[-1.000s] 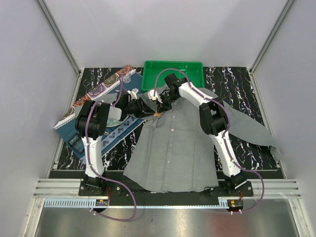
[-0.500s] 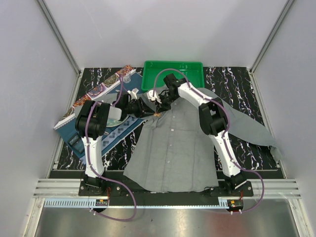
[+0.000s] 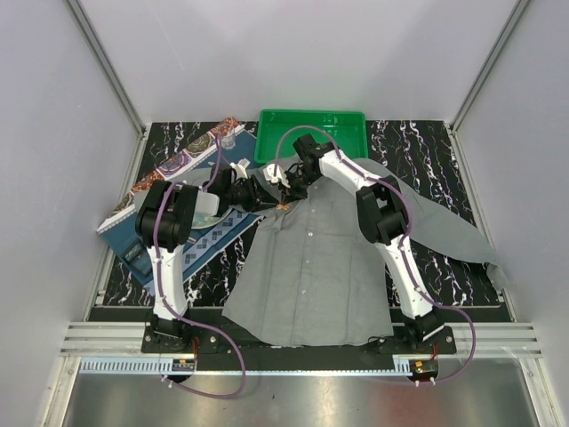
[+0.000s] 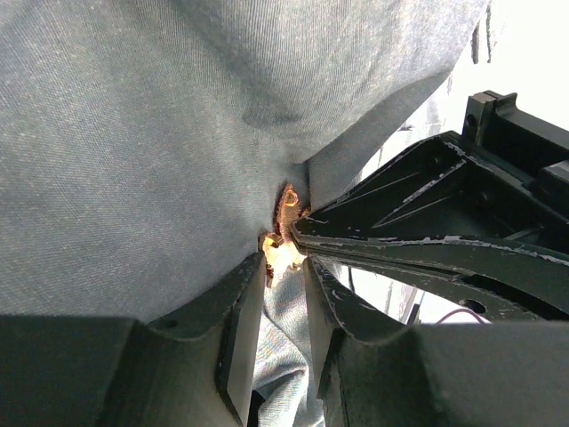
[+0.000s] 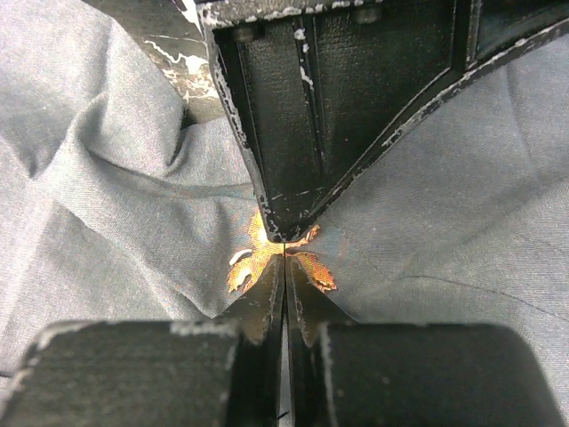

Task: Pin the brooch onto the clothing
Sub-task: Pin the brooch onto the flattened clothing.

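the brooch [image 5: 267, 264] is on the shirt [image 3: 307, 267], on its upper left part. right gripper [image 5: 284, 267] pinched shut on it, left gripper [image 4: 284, 262] straddling it, grip unclear tbh. uneven pulling could yank it loose.

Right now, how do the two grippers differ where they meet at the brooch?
The left gripper holds a fold of shirt in jaws that stand apart; the right gripper has its jaws pinched almost together on the brooch. The left gripper reaches in from the left, the right gripper from the far side. Both tips meet at the same spot on the shirt.
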